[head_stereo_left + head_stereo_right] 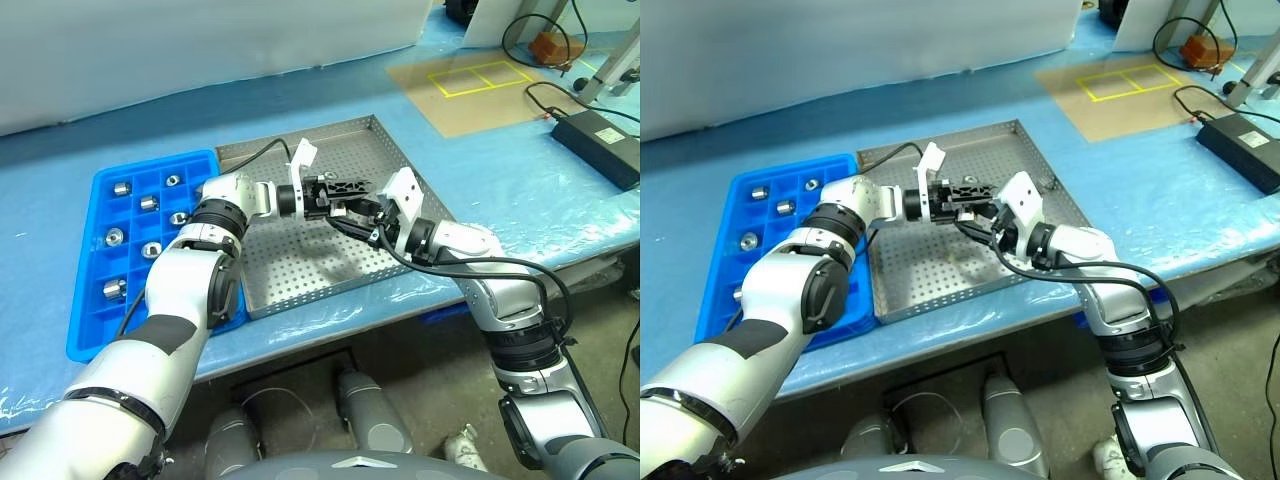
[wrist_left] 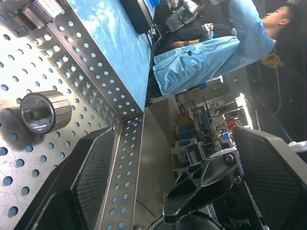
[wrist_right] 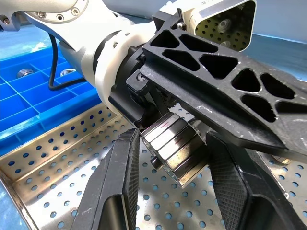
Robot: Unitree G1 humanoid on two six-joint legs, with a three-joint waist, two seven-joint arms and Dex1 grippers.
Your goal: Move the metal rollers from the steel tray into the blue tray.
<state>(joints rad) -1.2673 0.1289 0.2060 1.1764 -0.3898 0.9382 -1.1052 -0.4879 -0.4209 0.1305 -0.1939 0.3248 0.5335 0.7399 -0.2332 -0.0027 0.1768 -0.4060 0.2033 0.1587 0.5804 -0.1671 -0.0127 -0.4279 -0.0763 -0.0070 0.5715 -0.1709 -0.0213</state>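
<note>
We are holding one metal roller (image 3: 175,148) up in the air, over the steel tray (image 1: 340,270). It sits between the two black fingers of our right gripper (image 3: 175,158), and the fingers look pressed on its two sides, pinching it. Our left gripper (image 1: 340,190) is right next to it, and its jaws are spread wide with nothing in them. The two grippers meet over the middle of the steel tray.

The roller is a short, fat, shiny grey piece with flat strips running around its side and a small hole in the end. We think it is hard and a bit heavy for how small it is. It will not bend or break. It looks smooth, so it may slip or roll away if we squeeze badly. The best place to hold it is on the round side, one finger on each side, near the middle.

Two more rollers lie on the steel tray's holes. Other rollers (image 1: 121,187) already sit in the little boxes of the blue tray (image 1: 95,335), which lies just beside the steel tray.
</note>
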